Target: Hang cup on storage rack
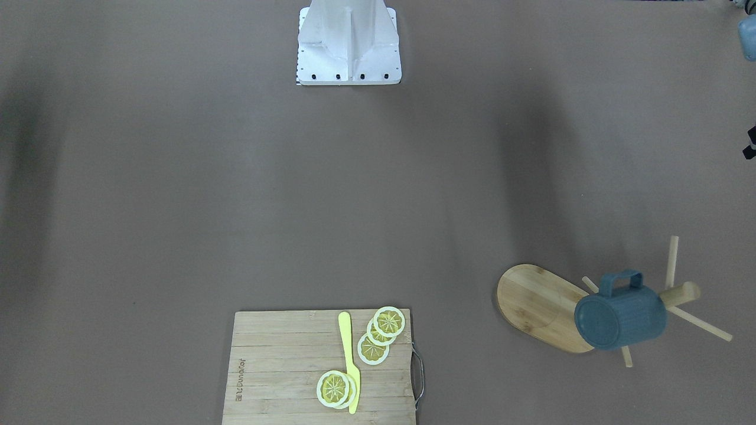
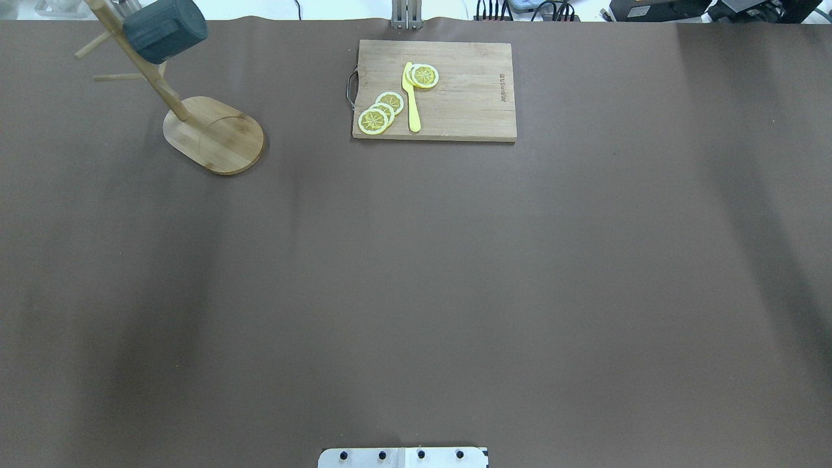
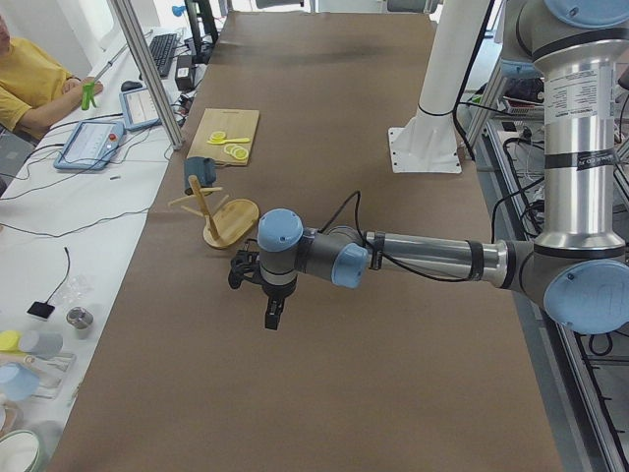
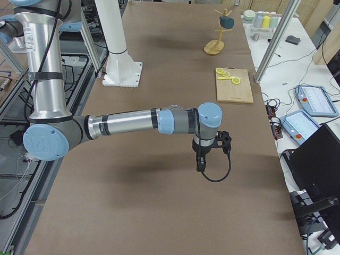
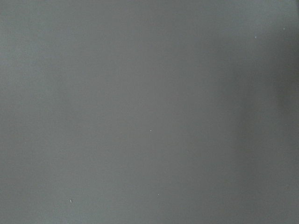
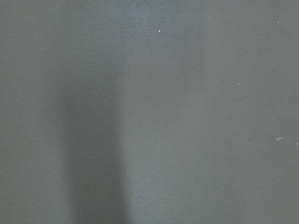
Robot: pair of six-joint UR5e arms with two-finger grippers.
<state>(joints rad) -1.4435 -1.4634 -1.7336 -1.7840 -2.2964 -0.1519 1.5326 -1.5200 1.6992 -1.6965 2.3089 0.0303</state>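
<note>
Even overhead light, soft broad shadows; wrist views dim, featureless.

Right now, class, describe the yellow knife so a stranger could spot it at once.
On the brown table, find the wooden cutting board. The knife lies on it between lemon slices. It alone is long, thin and plain yellow.

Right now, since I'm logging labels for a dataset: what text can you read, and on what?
Nothing is legible.
cutting board: burned-in brand mark by one short edge, too small to read.
cup: no lettering shows.
left arm: printed label, blurred.
</note>
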